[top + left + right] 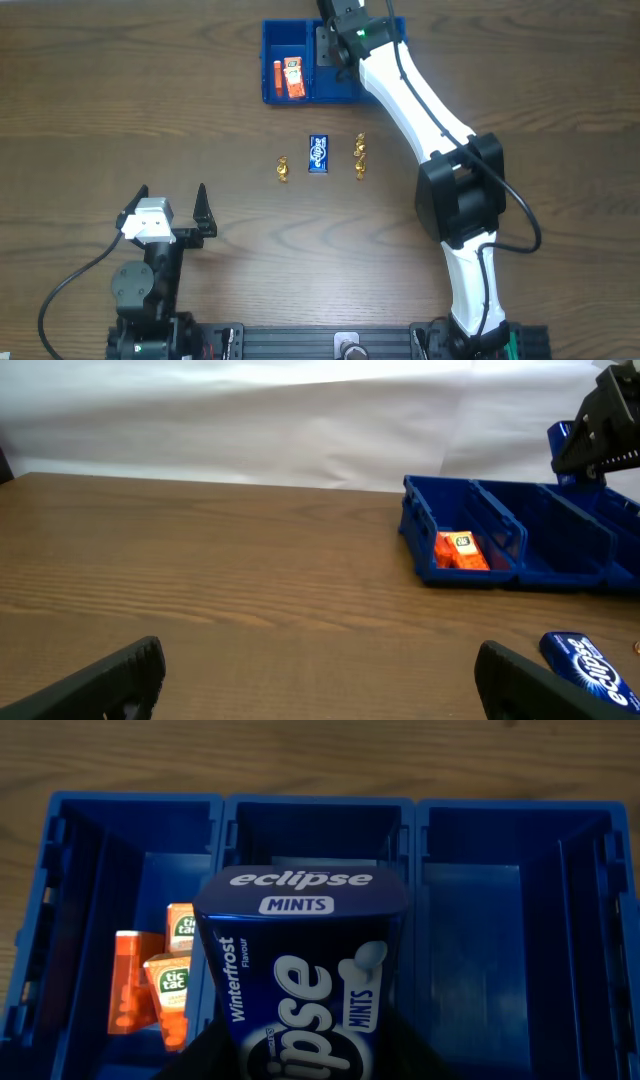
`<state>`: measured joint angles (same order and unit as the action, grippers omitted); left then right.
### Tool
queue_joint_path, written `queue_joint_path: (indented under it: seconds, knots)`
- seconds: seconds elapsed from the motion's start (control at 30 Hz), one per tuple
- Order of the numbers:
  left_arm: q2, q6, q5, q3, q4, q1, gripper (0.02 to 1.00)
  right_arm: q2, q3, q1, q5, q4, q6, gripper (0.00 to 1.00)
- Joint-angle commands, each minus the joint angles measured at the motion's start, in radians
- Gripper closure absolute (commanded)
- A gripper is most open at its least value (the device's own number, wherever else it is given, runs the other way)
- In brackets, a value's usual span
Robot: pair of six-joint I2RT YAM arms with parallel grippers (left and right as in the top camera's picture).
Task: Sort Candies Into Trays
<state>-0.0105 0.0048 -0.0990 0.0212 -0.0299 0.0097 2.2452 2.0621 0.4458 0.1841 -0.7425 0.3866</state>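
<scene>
Grasping a blue rectangular mint tin (300, 970) end-down, the right hand (335, 42) hangs above the middle compartment (320, 835) of the blue plastic tray (420, 812).

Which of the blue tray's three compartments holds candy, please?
The end compartment on the left arm's side, holding orange candy boxes; the other two show none, though the mint tin covers part of the middle one.

- I see the tray's (415, 840) right bin open; orange boxes (150, 985) crowd the left bin, and the held mint tin (300, 970) hangs over the middle.
- Bare wood (235, 195) between left gripper (172, 197) and gold candies (282, 168).
</scene>
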Motion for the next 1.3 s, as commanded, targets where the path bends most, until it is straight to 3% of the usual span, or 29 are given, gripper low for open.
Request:
queue_joint_path:
  seconds: [0.03, 0.1, 0.13, 0.23, 0.27, 0.63, 0.8, 0.93, 1.13, 1.3]
  knots:
    - [0.006, 0.011, -0.013, -0.016, -0.040, 0.003, 0.020, -0.003, 0.017, 0.006, 0.026, 0.002, 0.006, 0.741]
    - [0.006, 0.011, -0.013, -0.016, -0.040, 0.003, 0.023, -0.003, 0.017, 0.006, 0.026, 0.003, 0.006, 0.687]
    - [0.006, 0.011, -0.013, -0.016, -0.040, 0.003, 0.020, -0.003, 0.017, 0.006, 0.026, 0.005, 0.006, 0.601]
    - [0.006, 0.011, -0.013, -0.016, -0.040, 0.003, 0.020, -0.003, 0.017, 0.006, 0.025, 0.005, 0.006, 0.106]
    - [0.006, 0.011, -0.013, -0.016, -0.040, 0.003, 0.020, -0.003, 0.017, 0.006, 0.025, 0.005, 0.006, 0.003]
    - [0.006, 0.011, -0.013, -0.016, -0.040, 0.003, 0.020, -0.005, 0.042, 0.007, 0.024, -0.025, 0.006, 0.003]
    - [0.006, 0.011, -0.013, -0.016, -0.040, 0.003, 0.020, -0.023, 0.197, 0.013, 0.019, -0.226, 0.007, 0.003]
    - [0.006, 0.011, -0.013, -0.016, -0.040, 0.003, 0.020, -0.061, 0.281, 0.042, -0.048, -0.415, 0.016, 0.003]
    - [0.006, 0.011, -0.013, -0.016, -0.040, 0.003, 0.020, -0.087, 0.282, 0.095, -0.091, -0.690, 0.198, 0.003]
    - [0.006, 0.011, -0.013, -0.016, -0.040, 0.003, 0.020, -0.087, 0.195, 0.159, -0.100, -0.730, 0.207, 0.003]
